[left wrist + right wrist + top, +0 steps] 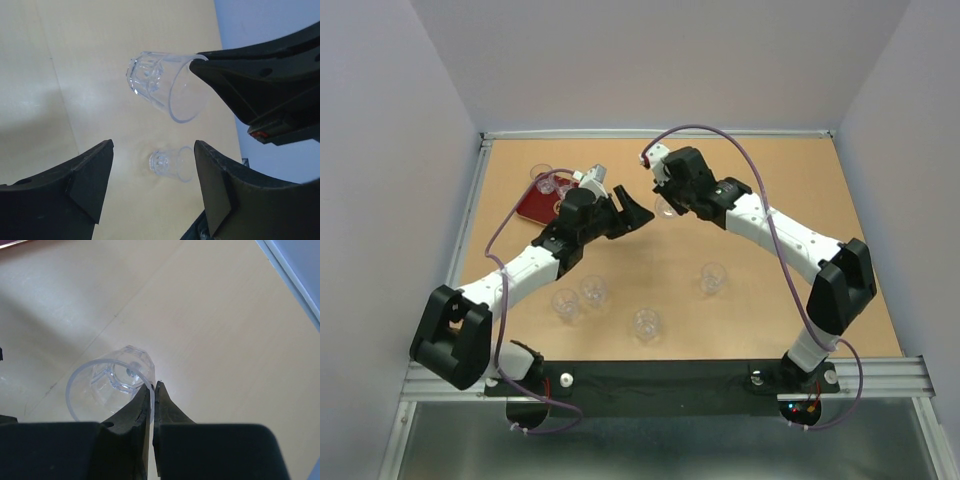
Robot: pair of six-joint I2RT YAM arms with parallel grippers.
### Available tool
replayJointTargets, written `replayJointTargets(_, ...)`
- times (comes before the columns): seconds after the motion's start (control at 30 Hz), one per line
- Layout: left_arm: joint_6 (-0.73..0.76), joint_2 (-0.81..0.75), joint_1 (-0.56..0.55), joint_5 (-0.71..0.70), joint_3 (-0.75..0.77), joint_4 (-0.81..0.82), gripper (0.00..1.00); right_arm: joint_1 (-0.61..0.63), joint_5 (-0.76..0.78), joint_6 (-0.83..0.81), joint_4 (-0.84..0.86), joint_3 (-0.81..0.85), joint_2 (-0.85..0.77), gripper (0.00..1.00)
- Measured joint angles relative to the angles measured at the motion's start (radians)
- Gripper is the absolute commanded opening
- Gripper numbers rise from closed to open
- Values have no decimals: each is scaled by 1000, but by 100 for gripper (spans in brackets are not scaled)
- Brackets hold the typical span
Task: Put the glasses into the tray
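My right gripper [663, 203] is shut on the rim of a clear glass [668, 208] and holds it above the table's middle. In the right wrist view the fingers [154, 390] pinch the wall of this glass [112, 382]. My left gripper [634, 208] is open and empty, just left of the held glass; the left wrist view [154, 175] shows that glass [160, 85] ahead of it. The dark red tray [532, 207] lies at the back left, partly hidden by the left arm. Two glasses [542, 176] [561, 189] stand at its far side.
Several more glasses stand on the table: two side by side [565, 303] [594, 290], one near the front [646, 322], one on the right [713, 277]. One standing glass [170, 162] shows between my left fingers, well beyond them. Walls close in the table's sides.
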Motion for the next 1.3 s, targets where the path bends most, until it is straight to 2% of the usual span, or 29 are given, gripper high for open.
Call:
replayJointTargets(0.23,-42,29,-37,-137,54,-31,75,23,64,-7,0,0,5,1)
replayJointTargets(0.5,-49,117,-72,-193,136,-39,67,28,66,-5,0,0,5,0)
replayJointTargets(0.6,-49,154,-88,-202,158,-52,54,29,63,0,0,0,5,0)
replayJointTargets(0.73,-33,204,-111,-225,208,-90,23,29,56,10,0,0,5,1)
replayJointTargets(0.77,-27,212,-117,-235,219,-103,7,29,54,13,-1,0,5,0)
replayJointTargets(0.8,-21,218,-121,-257,231,-116,0,29,54,18,-1,0,5,1)
replayJointTargets(0.97,6,235,-148,-352,272,-180,0,43,39,36,6,-1,1,5)
replayJointTargets(1.03,18,235,-153,-370,282,-193,0,42,29,45,7,-1,0,9)
replayJointTargets(1.1,35,235,-155,-383,285,-201,0,41,18,54,10,-2,0,23)
replayJointTargets(1.17,56,235,-155,-391,285,-204,0,41,6,61,12,-4,-2,31)
replayJointTargets(1.2,68,235,-154,-393,285,-208,0,40,-1,60,12,-6,-5,42)
replayJointTargets(1.3,99,235,-152,-403,285,-208,0,34,-29,62,10,-23,-37,57)
